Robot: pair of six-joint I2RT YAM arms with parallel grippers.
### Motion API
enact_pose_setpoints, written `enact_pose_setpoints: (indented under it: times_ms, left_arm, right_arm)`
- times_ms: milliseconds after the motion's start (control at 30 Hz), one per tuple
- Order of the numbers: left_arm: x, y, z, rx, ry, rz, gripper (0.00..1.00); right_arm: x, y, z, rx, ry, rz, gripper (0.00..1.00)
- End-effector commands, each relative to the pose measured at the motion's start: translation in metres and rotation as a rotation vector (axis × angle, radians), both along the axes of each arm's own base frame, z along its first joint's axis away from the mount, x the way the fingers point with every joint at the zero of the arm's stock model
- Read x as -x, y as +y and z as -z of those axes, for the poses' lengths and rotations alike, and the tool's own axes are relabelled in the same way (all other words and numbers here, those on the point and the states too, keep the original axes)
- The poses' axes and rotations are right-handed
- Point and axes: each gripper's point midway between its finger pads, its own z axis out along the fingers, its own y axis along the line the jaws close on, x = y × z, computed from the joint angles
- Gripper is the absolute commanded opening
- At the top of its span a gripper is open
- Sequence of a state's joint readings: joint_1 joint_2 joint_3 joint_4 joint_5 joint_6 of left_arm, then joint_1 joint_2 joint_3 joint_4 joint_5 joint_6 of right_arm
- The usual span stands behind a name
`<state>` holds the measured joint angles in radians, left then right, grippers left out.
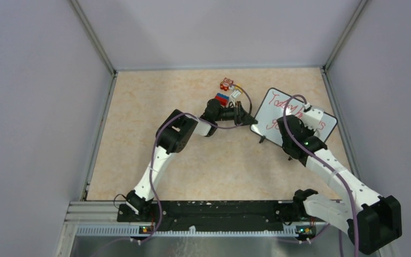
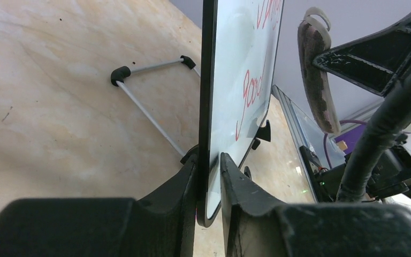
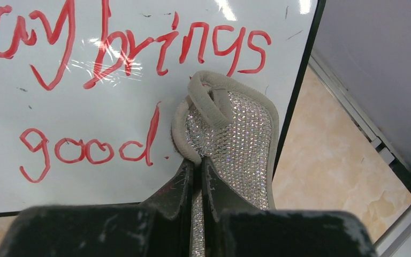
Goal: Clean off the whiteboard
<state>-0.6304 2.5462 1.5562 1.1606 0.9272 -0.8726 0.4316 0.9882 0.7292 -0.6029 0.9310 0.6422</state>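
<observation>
Beige marbled tabletop (image 1: pixel 139 134); grey walls (image 1: pixel 32 80) on three sides. Two arms, mine. Left arm stretched far and rightward past one toy cluster (image 1: pixel 225 92). My left gripper (image 2: pixel 210 160) clamps edge of one whiteboard (image 1: pixel 272 110), far right, red writing. My right gripper (image 3: pixel 198 163) pinches one eraser pad (image 3: pixel 241 139), just off board face.

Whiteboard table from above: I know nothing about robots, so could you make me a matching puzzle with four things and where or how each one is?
Things:
1 whiteboard
2 left gripper
3 right gripper
4 toy blocks

States:
A pinches a grey pad
B bears red handwriting
C lies at the far side of the table
D clamps the board's edge

Pairs: 1-B, 2-D, 3-A, 4-C
</observation>
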Motion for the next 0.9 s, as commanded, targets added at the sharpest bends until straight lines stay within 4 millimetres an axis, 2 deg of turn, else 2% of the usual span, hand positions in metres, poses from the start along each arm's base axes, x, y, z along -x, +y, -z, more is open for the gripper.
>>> enact_pose_setpoints:
  times_ms: [0, 67, 133, 233, 267, 400, 533, 567, 700, 867]
  left_arm:
    - [0.005, -0.004, -0.011, 0.047, -0.085, 0.030, 0.25]
    - [0.004, -0.004, -0.011, 0.046, -0.083, 0.030, 0.27]
    - [0.005, -0.004, -0.012, 0.048, -0.083, 0.033, 0.36]
    - [0.004, -0.004, -0.011, 0.043, -0.073, 0.035, 0.37]
    - [0.003, -0.005, -0.012, 0.041, -0.070, 0.035, 0.35]
    - [0.001, -0.006, -0.007, 0.024, -0.059, 0.027, 0.14]
    - [-0.004, -0.006, -0.002, 0.002, -0.053, 0.009, 0.06]
    - [-0.004, -0.006, -0.001, -0.001, -0.051, 0.007, 0.01]
    - [-0.006, -0.004, 0.007, -0.018, -0.035, -0.009, 0.00]
    - [-0.014, 0.001, 0.014, -0.032, -0.002, -0.039, 0.00]
  right_arm:
    - [-0.004, -0.007, -0.003, -0.036, -0.071, 0.045, 0.00]
    - [-0.006, -0.005, 0.000, -0.054, -0.070, 0.028, 0.00]
    - [-0.010, -0.001, 0.003, -0.065, -0.064, -0.004, 0.00]
    - [-0.012, 0.003, 0.006, -0.071, -0.055, -0.026, 0.00]
    - [-0.012, 0.003, 0.006, -0.066, -0.052, -0.026, 0.00]
    - [-0.011, -0.004, 0.003, -0.034, -0.055, 0.002, 0.00]
    - [-0.011, -0.011, 0.004, -0.037, -0.055, 0.039, 0.00]
    - [-0.012, -0.012, 0.005, -0.042, -0.053, 0.039, 0.00]
    - [-0.017, -0.014, 0.006, -0.038, -0.041, 0.035, 0.00]
    - [-0.026, -0.005, 0.013, -0.037, -0.010, -0.033, 0.00]
